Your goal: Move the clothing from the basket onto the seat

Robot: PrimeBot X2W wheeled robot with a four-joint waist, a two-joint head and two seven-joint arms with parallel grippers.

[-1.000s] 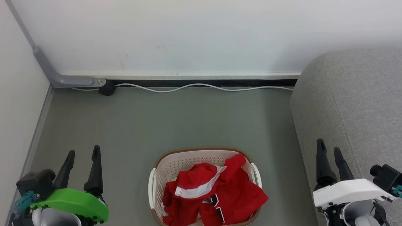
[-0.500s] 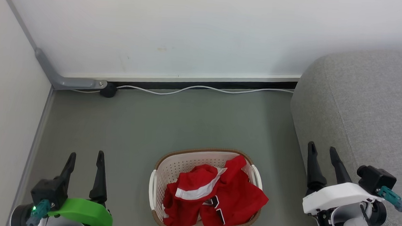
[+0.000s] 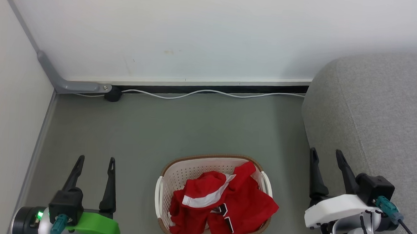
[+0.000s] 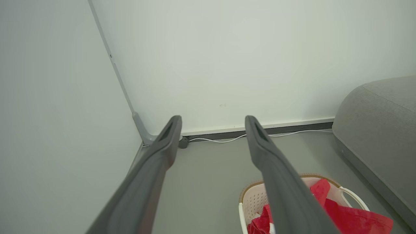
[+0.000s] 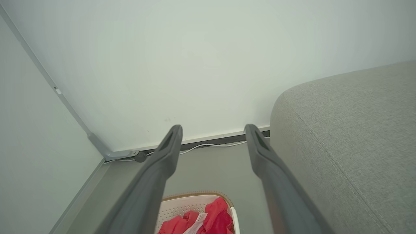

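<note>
Both grippers are seen with their two dark fingers spread apart, and nothing is held by either one. The left gripper (image 3: pixel 96 158) is found at the lower left of the head view, and the right gripper (image 3: pixel 325 151) at the lower right. A big white wall (image 3: pixel 198 31) is seen across the top of the frame. The grey floor (image 3: pixel 194 123) is spread out below it. The grey seat (image 3: pixel 380 111) is seen down the right side, and the right gripper is shown just in front of its rounded edge. The basket (image 3: pixel 210 156) is set on the floor at the bottom middle, between the two grippers and apart from both. The red clothing (image 3: pixel 225 203) is piled inside the basket, and one corner is hung over the right rim. A white band and black numbers are shown on it. A thin white cable (image 3: pixel 202 92) is laid along the foot of the wall, and a small black foot of the grey metal frame is seen near its left end.
</note>
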